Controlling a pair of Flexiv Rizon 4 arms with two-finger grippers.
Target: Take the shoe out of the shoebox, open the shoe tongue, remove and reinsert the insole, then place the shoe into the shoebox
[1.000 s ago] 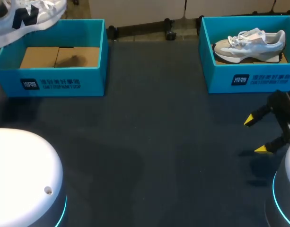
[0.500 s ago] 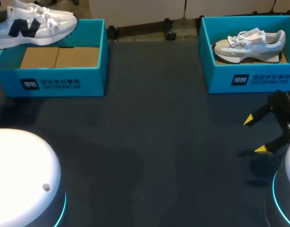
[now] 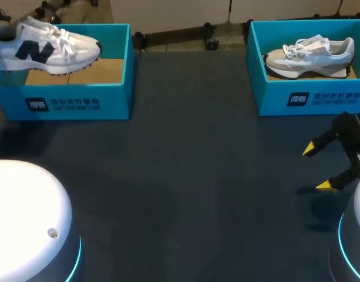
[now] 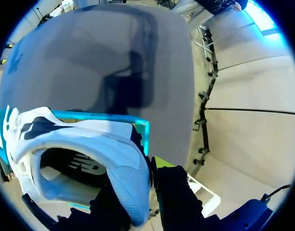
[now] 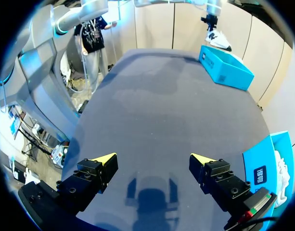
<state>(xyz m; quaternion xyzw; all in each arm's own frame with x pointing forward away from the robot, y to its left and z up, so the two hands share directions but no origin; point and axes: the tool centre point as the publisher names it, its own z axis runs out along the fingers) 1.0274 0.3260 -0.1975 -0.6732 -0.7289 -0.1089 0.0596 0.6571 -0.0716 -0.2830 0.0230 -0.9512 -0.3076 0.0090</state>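
A white shoe with a navy side mark (image 3: pixel 47 48) hangs level over the left teal shoebox (image 3: pixel 80 100), toe toward the table's middle. In the left wrist view my left gripper (image 4: pixel 145 168) is shut on the shoe's (image 4: pixel 89 144) padded heel collar, above the box rim (image 4: pixel 113 118). This gripper itself is mostly out of the head view. My right gripper (image 3: pixel 318 167) stands open and empty low over the table's right side, in front of the right shoebox (image 3: pixel 309 97). Its own view shows its fingers spread (image 5: pixel 152 161), with the held shoe (image 5: pixel 217 41) far ahead.
The right teal shoebox holds a second, beige and white shoe (image 3: pixel 309 54). Brown cardboard lines the left box's floor (image 3: pixel 103 70). Dark table surface (image 3: pixel 185 176) lies between and in front of the boxes. Both arm bases stand at the near corners.
The held shoe has come down and to the right, levelling out over the left shoebox. My right arm and gripper have kept still.
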